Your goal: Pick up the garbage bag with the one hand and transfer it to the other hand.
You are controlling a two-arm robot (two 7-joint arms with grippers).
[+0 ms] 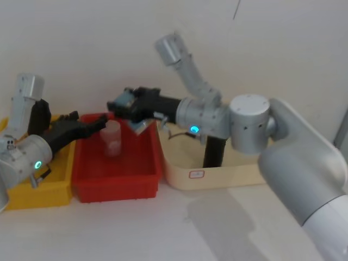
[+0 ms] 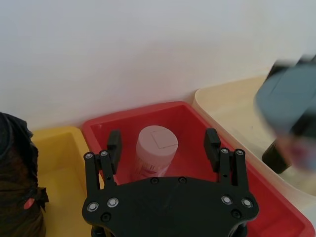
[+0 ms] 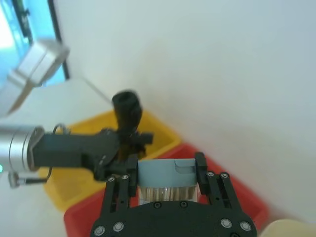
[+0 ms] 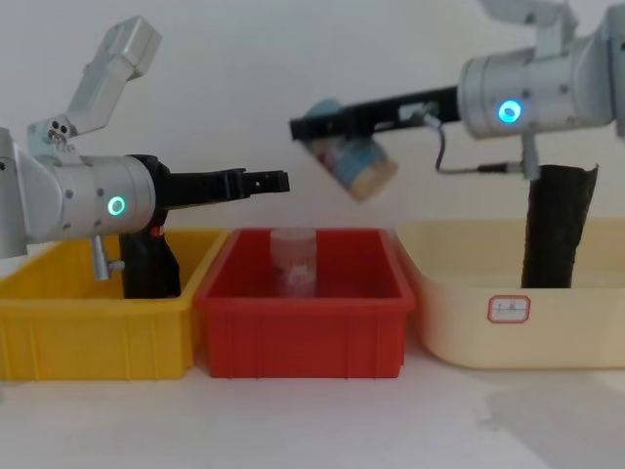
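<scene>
Nearest the lens in the left wrist view, the one hand (image 2: 164,140) has its jaws released and spread wide above the red bin (image 4: 303,332), straddling a translucent jar (image 4: 293,259) that stands inside without touching it. The other hand (image 3: 167,163) is clenched on a blue-lidded jar (image 4: 352,161), held tilted in the air over the same bin.

The garbage bag (image 3: 126,106) stands upright in the yellow bin (image 4: 88,332), at 9 o'clock from the red bin in the head view, ungrasped. A similar black roll (image 4: 559,225) stands in the cream bin (image 4: 508,332) at 3 o'clock.

Handling estimate: the roll is probably light, with a soft film skin that yields and may slide under pressure. Grasp across mid-height, leaving one end free for the receiving jaws.

The right wrist view shows the bag's rounded top clear of the left arm. The chest view hides its upper part behind that arm but shows the height of both hands above the bins.
</scene>
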